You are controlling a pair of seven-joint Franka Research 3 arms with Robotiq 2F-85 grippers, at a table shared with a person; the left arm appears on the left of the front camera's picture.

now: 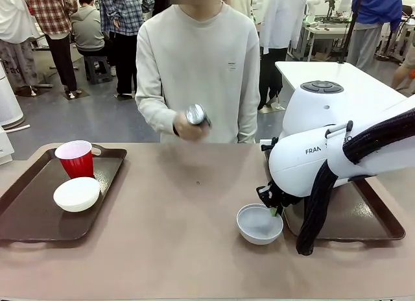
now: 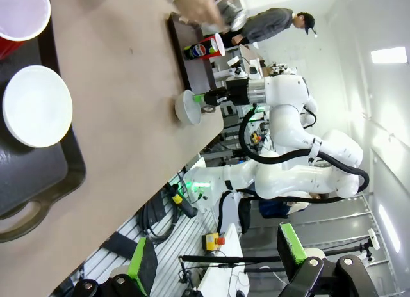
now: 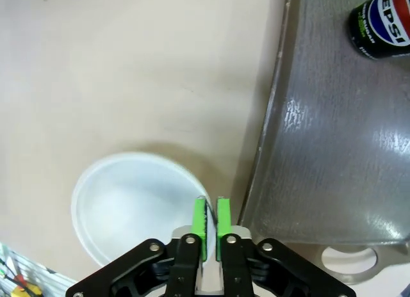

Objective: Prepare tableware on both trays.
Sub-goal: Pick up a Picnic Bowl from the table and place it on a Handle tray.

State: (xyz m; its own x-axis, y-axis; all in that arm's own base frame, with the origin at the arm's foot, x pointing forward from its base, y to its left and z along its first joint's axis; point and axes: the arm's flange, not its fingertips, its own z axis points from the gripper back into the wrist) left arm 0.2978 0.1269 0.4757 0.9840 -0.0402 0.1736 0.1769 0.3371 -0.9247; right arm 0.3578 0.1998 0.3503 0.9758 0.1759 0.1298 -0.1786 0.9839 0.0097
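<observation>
My right gripper is shut on the rim of a white bowl, which sits on the tabletop just left of the right tray. A dark Pepsi can and a red cup stand on that tray. On the left tray are a red cup and another white bowl. The person's hand holds a second can above the far edge. My left gripper is open, high above the table.
The white right arm covers much of the right tray in the front view. The person stands at the far side, mid table. Bare tan tabletop lies between the trays.
</observation>
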